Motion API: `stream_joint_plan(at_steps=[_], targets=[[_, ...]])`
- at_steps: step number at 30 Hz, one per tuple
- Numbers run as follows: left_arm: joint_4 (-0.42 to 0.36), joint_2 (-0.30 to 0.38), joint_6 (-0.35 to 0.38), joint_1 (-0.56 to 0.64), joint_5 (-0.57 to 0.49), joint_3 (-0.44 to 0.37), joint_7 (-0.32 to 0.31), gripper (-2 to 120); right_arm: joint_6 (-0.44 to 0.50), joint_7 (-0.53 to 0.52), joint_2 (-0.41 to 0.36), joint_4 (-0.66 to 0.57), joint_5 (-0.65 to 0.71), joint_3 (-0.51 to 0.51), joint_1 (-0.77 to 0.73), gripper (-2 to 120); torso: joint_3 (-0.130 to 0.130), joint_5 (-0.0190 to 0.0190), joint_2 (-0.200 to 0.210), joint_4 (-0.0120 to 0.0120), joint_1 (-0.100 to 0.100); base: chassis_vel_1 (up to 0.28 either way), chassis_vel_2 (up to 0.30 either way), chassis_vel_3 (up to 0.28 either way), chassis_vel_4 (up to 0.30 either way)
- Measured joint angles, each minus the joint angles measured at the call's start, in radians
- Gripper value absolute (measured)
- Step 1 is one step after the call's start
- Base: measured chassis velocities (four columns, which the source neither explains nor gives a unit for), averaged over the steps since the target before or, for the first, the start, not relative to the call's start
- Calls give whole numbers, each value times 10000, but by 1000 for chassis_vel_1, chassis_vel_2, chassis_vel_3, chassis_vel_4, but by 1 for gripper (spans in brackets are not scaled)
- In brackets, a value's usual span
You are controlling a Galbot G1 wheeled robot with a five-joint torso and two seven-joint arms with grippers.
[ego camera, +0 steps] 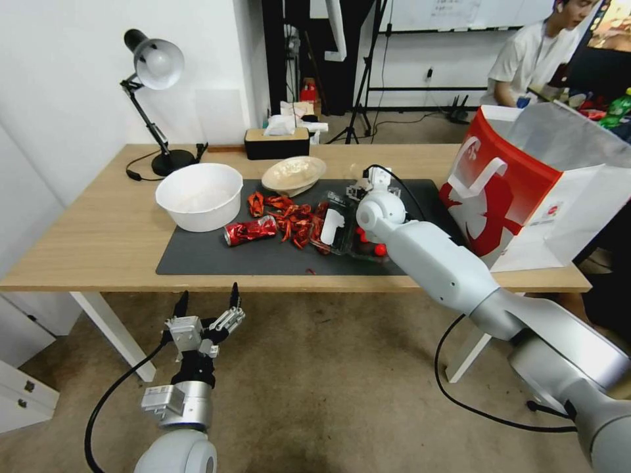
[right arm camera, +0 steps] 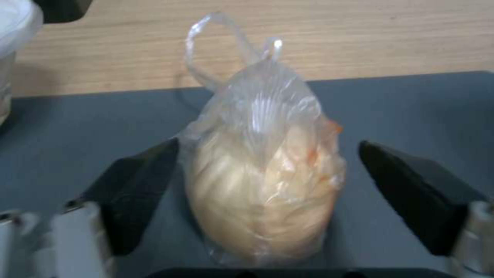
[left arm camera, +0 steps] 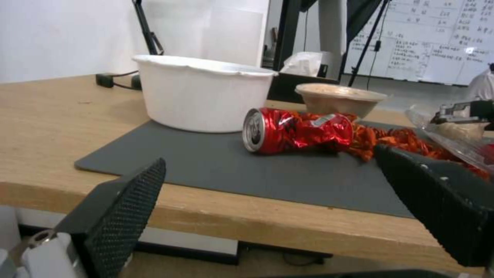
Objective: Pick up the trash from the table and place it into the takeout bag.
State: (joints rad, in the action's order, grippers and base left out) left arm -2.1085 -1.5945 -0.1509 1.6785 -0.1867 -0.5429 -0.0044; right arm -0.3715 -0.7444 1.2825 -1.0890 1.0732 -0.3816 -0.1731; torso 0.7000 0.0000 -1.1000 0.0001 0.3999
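The knotted clear bag [right arm camera: 262, 170] lay on the dark mat [right arm camera: 411, 108] of the table [ego camera: 98, 230], between the spread fingers of the right gripper [right arm camera: 268, 193], not yet pinched. To my eye the slick film could slip or tear when squeezed. The left gripper [ego camera: 205, 305] hung open in front of the table edge, idle.

A large white bowl [ego camera: 199, 195] is the landmark, standing upright. Behind it to the left stands a black desk lamp [ego camera: 152, 92] with its head raised, and behind it to the right a dark tissue box [ego camera: 276, 142] with white tissue poking out. Red crayfish shells [ego camera: 289, 218] lie scattered just to the bowl's right.
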Motion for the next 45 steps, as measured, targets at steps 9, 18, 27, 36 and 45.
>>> stream_joint_plan(at_steps=[9,18,27,36,45], targets=[[101,4,-51,-35,-41,-27,-4,100,-63,-29,94,113,-67,1,-2,54,-1,0,-1,-1,1,0,0,0,0],[181,-25,-92,-68,-21,9,-5,100,-151,-132,11,64,-46,61,-45,21,-1,0,0,-1,0,0,0,0,0],[191,-32,-108,-59,-11,5,-4,100,-167,-192,4,31,-39,178,-75,3,-1,1,0,-1,0,0,0,0,0],[210,-34,-144,-38,15,25,-3,100,65,-310,-506,-1281,160,584,-169,3,0,2,0,-1,1,0,0,0,0],[198,-50,-143,-61,68,95,10,100,660,-65,-1842,-4765,337,1033,-330,3,0,1,0,0,0,0,0,0,0]])
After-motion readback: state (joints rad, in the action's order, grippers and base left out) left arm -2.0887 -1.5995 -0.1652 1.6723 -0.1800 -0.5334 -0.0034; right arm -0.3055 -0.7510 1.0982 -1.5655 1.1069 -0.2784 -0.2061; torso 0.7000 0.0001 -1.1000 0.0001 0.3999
